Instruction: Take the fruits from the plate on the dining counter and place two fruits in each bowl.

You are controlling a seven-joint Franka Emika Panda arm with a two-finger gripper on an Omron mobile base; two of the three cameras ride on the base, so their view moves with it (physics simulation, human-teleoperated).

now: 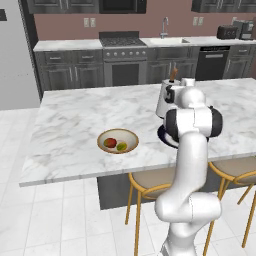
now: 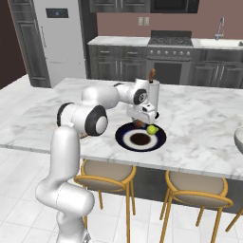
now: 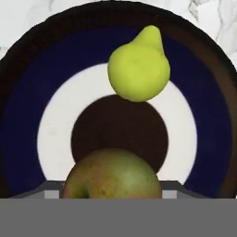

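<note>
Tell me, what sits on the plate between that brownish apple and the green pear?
Nothing: between the brownish apple and the green pear, the hand view shows bare plate, its dark brown centre and white ring.

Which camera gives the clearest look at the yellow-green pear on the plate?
The hand view: the pear sits large and unobstructed on the plate. The right base view shows it small, beside the hand. In the left base view the arm covers that spot.

Two fruits (image 1: 115,145) in the bowl (image 1: 118,140) — one on the plate (image 2: 141,137).
</note>
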